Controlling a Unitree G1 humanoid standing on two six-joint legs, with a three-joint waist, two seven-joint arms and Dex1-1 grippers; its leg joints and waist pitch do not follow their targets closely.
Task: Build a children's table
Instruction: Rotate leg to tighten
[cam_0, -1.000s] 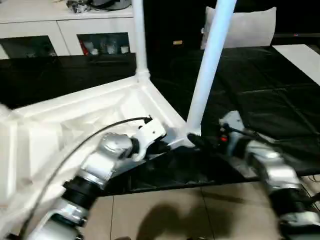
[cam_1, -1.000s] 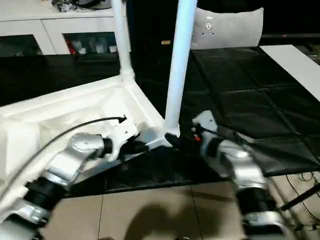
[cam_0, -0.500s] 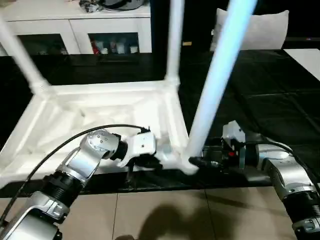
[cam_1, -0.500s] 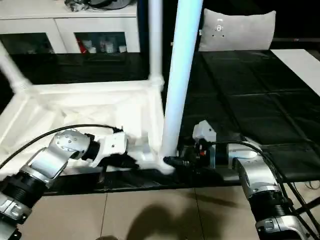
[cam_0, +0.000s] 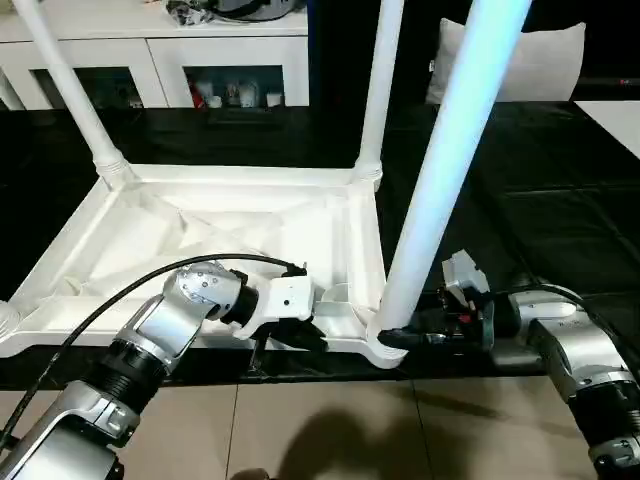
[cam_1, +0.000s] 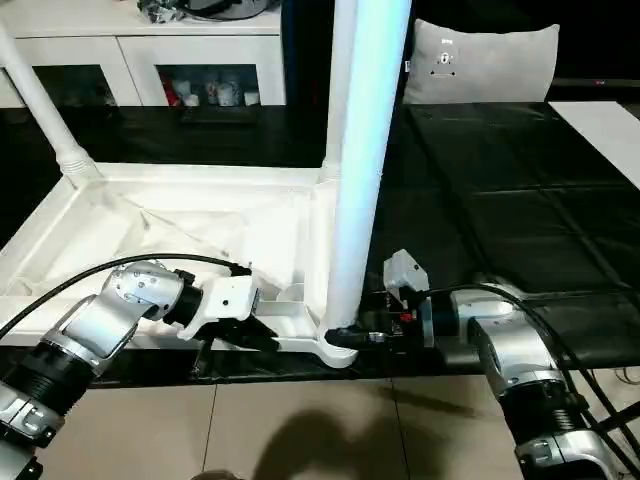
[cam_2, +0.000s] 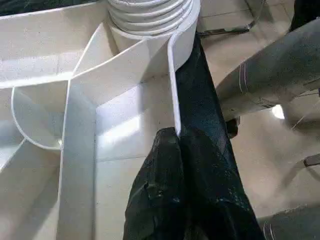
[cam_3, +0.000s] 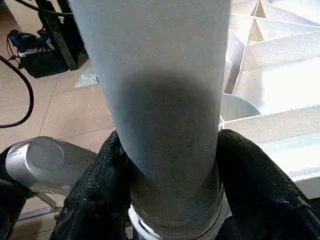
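1. Since half a second ago my view has swung, so the far-left corner of the upturned white plastic rectangular tabletop (cam_0: 210, 225) sits further into view; my hands are still at its near right corner.
2. My left gripper (cam_2: 177, 145) is pinched shut on the thin near rim of the tabletop, just left of the round corner socket (cam_0: 385, 345).
3. My right gripper (cam_3: 170, 200) holds the near white tapered tube leg (cam_0: 440, 170) low down, one black finger (cam_3: 102, 185) on each side, above the socket.
4. Farther off, a second white leg (cam_0: 378, 85) and a third (cam_0: 70, 95) stand upright in the far corners.
5. Beyond the black-covered table stands a white glass-door cabinet (cam_0: 150, 60).
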